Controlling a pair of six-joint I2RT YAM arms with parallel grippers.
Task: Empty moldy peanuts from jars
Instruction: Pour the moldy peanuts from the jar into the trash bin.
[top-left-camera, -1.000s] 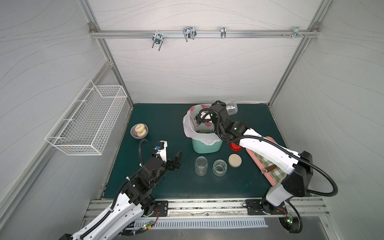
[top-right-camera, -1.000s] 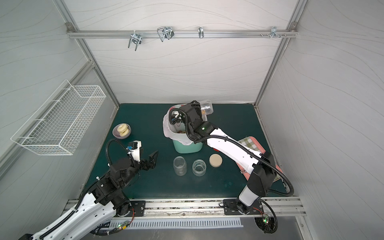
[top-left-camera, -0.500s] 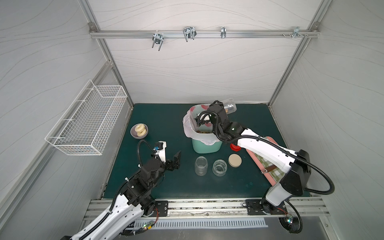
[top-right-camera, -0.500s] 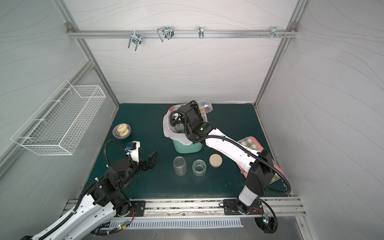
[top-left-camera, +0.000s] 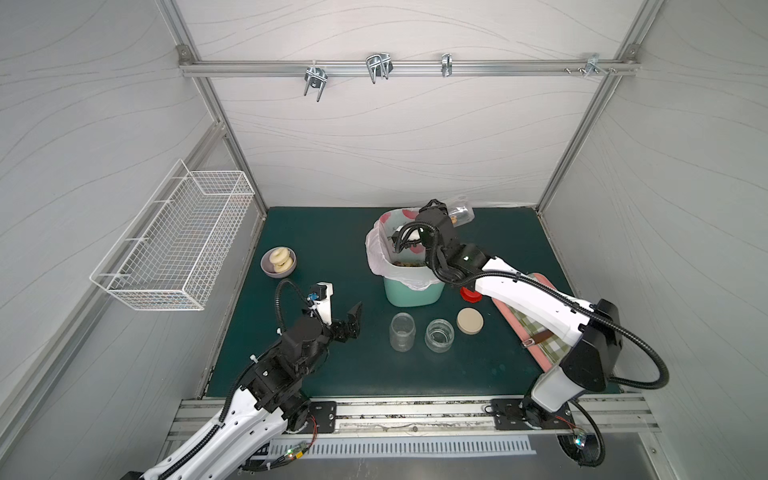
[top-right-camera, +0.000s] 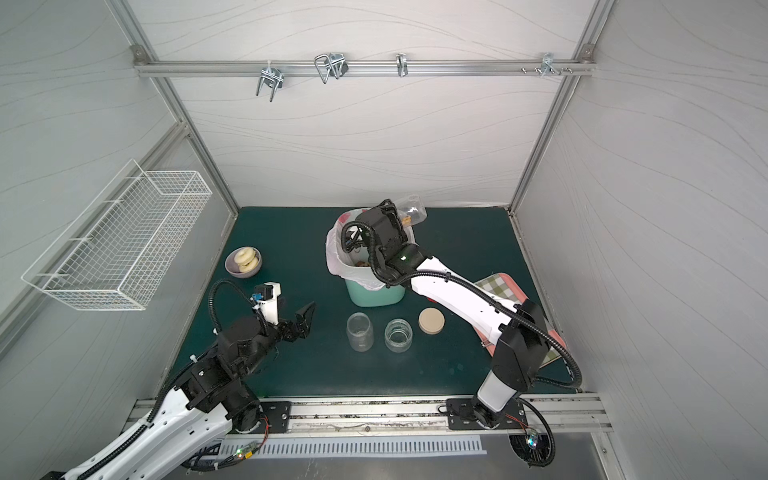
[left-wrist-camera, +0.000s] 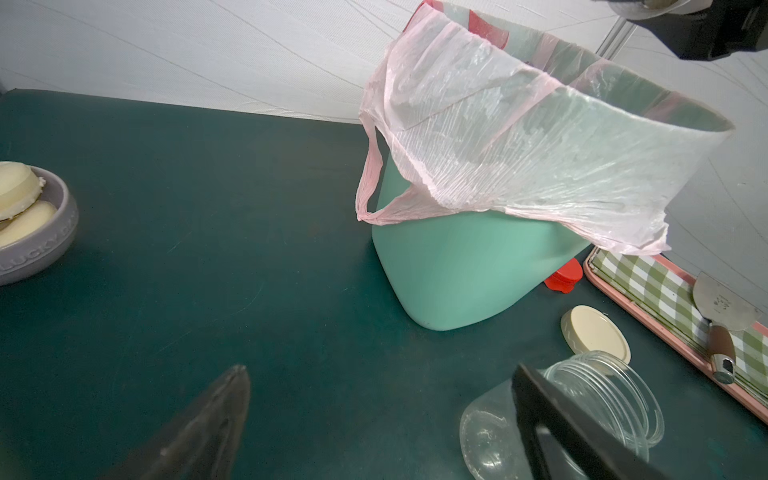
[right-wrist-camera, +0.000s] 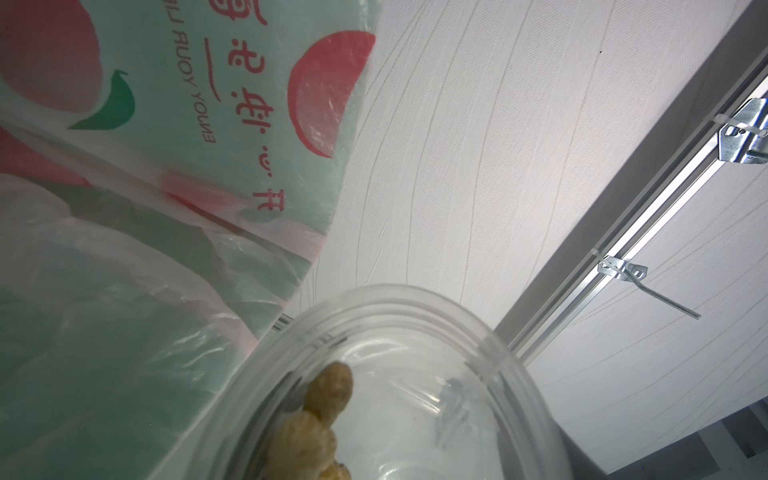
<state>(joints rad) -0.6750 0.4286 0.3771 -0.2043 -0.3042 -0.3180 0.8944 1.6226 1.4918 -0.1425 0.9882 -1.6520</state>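
Right gripper (top-left-camera: 450, 217): clamped on the held jar (top-left-camera: 463, 213) — we see it lifted & tipped on its side over the back rim of the bin (top-left-camera: 411, 293).
Held jar: clear; the right wrist view shows a few moldy peanuts (right-wrist-camera: 320, 415) inside, against its wall.
Bin: mint green, lined w/ a pink bag (top-left-camera: 376, 253) folded over the rim; we make out a brownish peanut pile (top-left-camera: 409, 262) at the bottom.
Left gripper (left-wrist-camera: 378, 374): released, jaws wide, nothing btwn them; it hovers above the green mat (top-left-camera: 374, 374), near the tall jar (top-left-camera: 402, 331).
Tall jar: upright on the mat in front of the bin, no lid, looks empty.
Squat jar (top-left-camera: 439, 334): just beside the tall one, open, looks empty too.
Beige lid (top-left-camera: 470, 321): flat on the mat, just beside the squat jar.
Red lid (top-left-camera: 469, 294): on the mat btwn bin & tray (left-wrist-camera: 648, 291), partly under the right arm (top-left-camera: 519, 299).
Tray: pink rim, green check — a metal tool (left-wrist-camera: 723, 311) w/ brown handle lies on it.
Bowl (left-wrist-camera: 41, 249): grey, holds two pale ring pastries (left-wrist-camera: 16, 187), well apart from the jars.
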